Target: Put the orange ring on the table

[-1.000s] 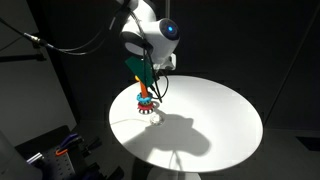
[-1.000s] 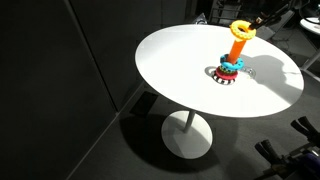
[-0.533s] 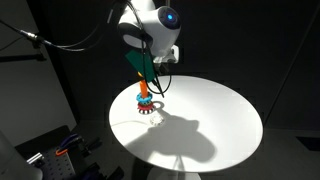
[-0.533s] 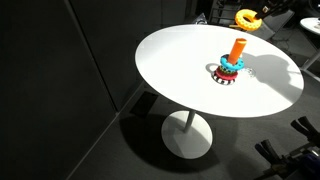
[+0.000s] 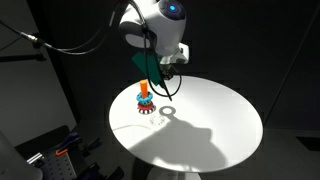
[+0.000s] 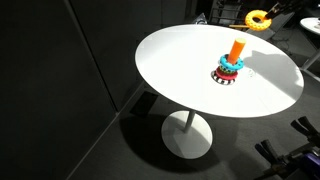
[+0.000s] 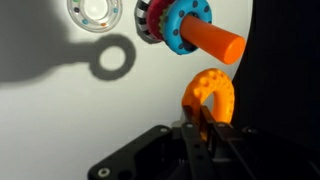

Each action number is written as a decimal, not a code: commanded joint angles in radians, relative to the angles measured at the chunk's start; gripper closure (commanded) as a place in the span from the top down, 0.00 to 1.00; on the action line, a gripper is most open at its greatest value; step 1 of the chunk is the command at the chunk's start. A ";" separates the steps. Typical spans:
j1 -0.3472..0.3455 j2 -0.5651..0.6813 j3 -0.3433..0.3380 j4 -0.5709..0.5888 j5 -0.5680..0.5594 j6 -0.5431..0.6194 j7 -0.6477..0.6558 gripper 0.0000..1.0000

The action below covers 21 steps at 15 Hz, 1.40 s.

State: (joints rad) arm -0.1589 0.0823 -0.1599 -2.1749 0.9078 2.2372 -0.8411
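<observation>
The orange ring (image 7: 208,93) is pinched by its lower edge in my gripper (image 7: 205,120) and hangs in the air, clear of the stacking toy. It also shows in an exterior view (image 6: 258,18), high above the far edge of the white table (image 6: 180,60). The gripper (image 5: 165,68) is above the table (image 5: 220,120), to the right of the toy. The ring's shadow (image 7: 112,58) falls on the white top (image 7: 60,120). In the exterior view with the arm, the ring itself is hidden by the gripper.
The stacking toy (image 6: 231,66) stands on the table with a bare orange peg (image 7: 212,42) above blue (image 7: 185,22) and red rings; it also shows in an exterior view (image 5: 145,101). A pale round ring (image 7: 92,12) lies beside it. Dark surroundings all around.
The gripper has lifted the orange ring off the top of the peg and carried it up and away from the toy. The toy has not moved.
</observation>
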 commanded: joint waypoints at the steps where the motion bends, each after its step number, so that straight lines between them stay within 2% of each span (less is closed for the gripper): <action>1: -0.015 -0.022 -0.014 -0.007 -0.122 0.042 0.095 0.04; 5: -0.034 -0.005 -0.026 -0.005 -0.282 0.042 0.200 0.04; 9: -0.047 0.012 -0.028 -0.004 -0.383 0.039 0.278 0.04; 17: -0.059 0.050 -0.018 -0.003 -0.461 0.041 0.336 0.05; 18: -0.060 0.053 -0.017 -0.002 -0.463 0.038 0.337 0.13; 19: -0.061 0.056 -0.017 -0.001 -0.464 0.038 0.337 0.37; 21: -0.062 0.061 -0.015 0.000 -0.462 0.037 0.341 0.40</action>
State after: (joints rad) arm -0.2061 0.1414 -0.1889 -2.1796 0.4705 2.2712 -0.5349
